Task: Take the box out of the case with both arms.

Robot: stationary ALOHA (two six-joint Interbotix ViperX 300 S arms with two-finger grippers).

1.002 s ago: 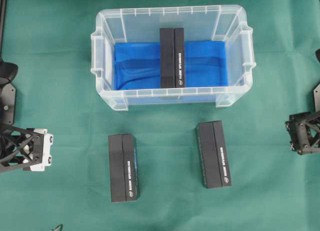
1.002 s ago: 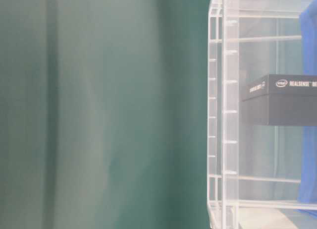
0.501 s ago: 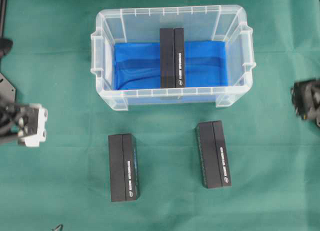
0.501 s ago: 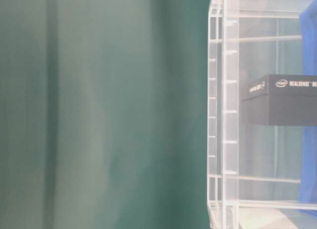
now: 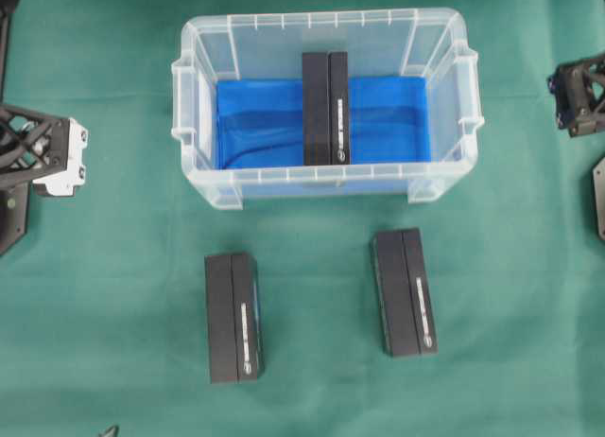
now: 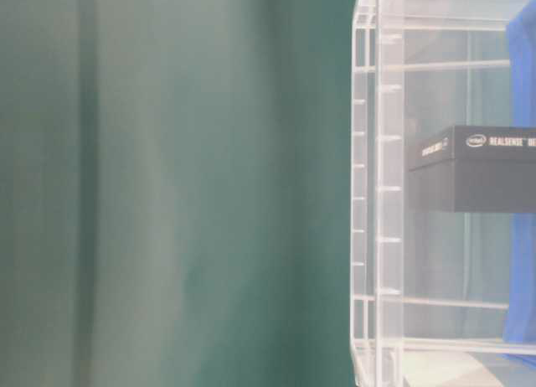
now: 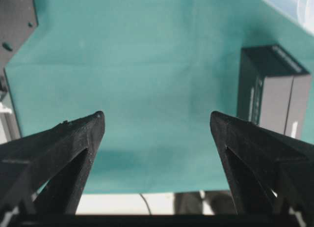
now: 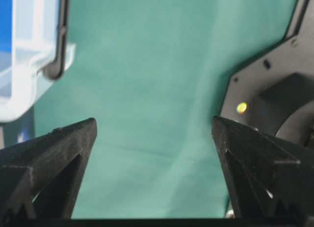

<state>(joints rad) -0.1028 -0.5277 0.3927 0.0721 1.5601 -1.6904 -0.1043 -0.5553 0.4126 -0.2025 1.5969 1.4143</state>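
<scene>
The clear case (image 5: 189, 125) with its blue-lined bottom stands at the back middle of the green cloth. One black box (image 5: 326, 106) lies inside it, across the blue sheet. The table-level view shows that box (image 6: 473, 169) through the case's ribbed wall (image 6: 377, 194). My left gripper (image 5: 59, 155), with white parts, is far left of the case, well apart from it. Its jaws stand wide open over bare cloth (image 7: 157, 120). My all-black right gripper (image 5: 579, 96) hangs to the right of the case, open and empty (image 8: 154, 124). A corner of the case (image 8: 29, 55) shows in the right wrist view.
Two more black boxes lie on the cloth in front of the case, one at front left (image 5: 233, 316) and one at front right (image 5: 405, 291). The left wrist view catches the front-left box (image 7: 272, 89). A black arm base plate (image 8: 274, 89) sits beside the right gripper.
Both grippers have moved toward the back of the table, from level with the front boxes to level with the case. They stayed open. No box moved.
</scene>
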